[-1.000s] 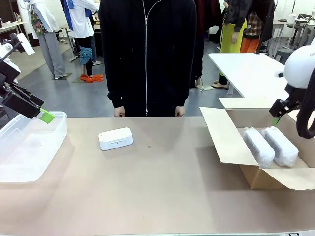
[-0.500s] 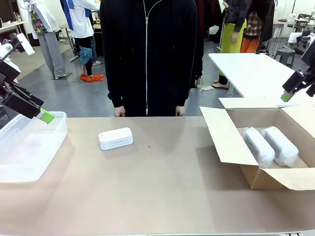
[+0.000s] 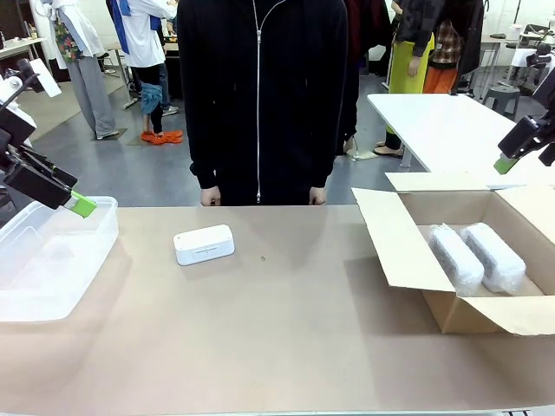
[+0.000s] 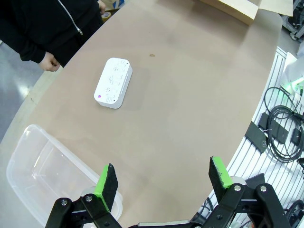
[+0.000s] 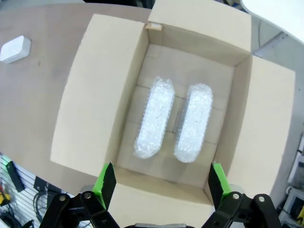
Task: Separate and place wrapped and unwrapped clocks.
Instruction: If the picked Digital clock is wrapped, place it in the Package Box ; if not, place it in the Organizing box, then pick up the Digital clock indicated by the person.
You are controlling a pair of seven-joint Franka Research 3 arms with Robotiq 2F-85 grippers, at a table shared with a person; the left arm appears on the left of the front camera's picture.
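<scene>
Showing the shared table [image 3: 286, 347] from the robot's side, the front view is laid out by clock face from the table's middle.

- **Bare clock.** The bare white clock [image 3: 204, 244] is seen lying flat on the tabletop at about 11 o'clock. It lies apart from both containers and is touched by neither gripper.
- **Person.** A person in a black zipped jacket [image 3: 260, 95] is seen standing at 12 o'clock, at the far edge.
- **Containers.** A clear plastic tub [image 3: 52, 269] is set at 9 o'clock. An open cardboard box [image 3: 395, 238] is placed at 3 o'clock with its flaps spread.
- **Wrapped clocks.** Two clocks in bubble wrap are laid side by side on the box floor, parallel and just beside each other. The inner wrapped clock [image 3: 456, 258] lies nearer the table's middle. The outer wrapped clock [image 3: 495, 256] lies on its 3 o'clock side.
- **Left gripper.** The left gripper [image 3: 65, 195] is held at 9 o'clock, over the tub's far rim. In the left wrist view its jaws are seen spread wide, with nothing between the green pads. In that view the bare clock is seen at 11 o'clock of the picture and the tub at 8 o'clock.
- **Right gripper.** The right gripper [image 3: 520, 147] is raised at 2 o'clock, above the far side of the box. In the right wrist view its jaws are likewise seen spread wide and nothing is held. Both wrapped clocks are seen below it in the box.
</scene>
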